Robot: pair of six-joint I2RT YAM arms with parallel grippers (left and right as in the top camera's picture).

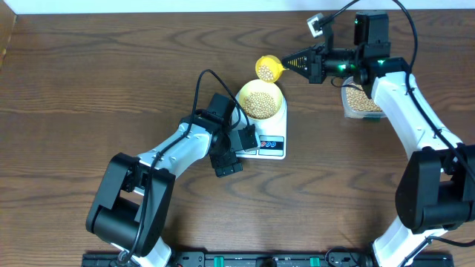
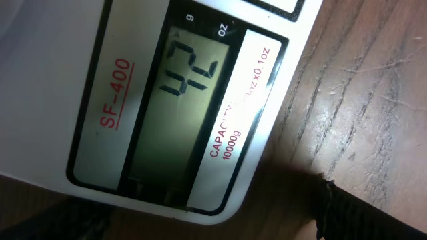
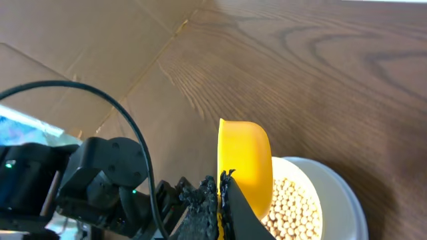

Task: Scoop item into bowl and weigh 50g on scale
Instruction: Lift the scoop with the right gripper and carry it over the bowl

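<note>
The pale yellow bowl [image 1: 260,87] stands on the white scale [image 1: 276,147] and holds many tan beans [image 1: 260,104]. My right gripper [image 1: 297,62] is shut on the handle of a bright yellow scoop [image 1: 269,69], held above the bowl's far rim with beans in it. In the right wrist view the scoop [image 3: 245,160] hangs over the bowl [image 3: 333,193] and its beans [image 3: 293,207]. My left gripper [image 1: 236,150] is open at the scale's front left corner. In the left wrist view the scale's display [image 2: 180,100] seems to read 42.
A clear plastic tub [image 1: 361,101] with more beans stands on the wooden table right of the scale, under the right arm. The left arm's cable arcs over the table left of the bowl.
</note>
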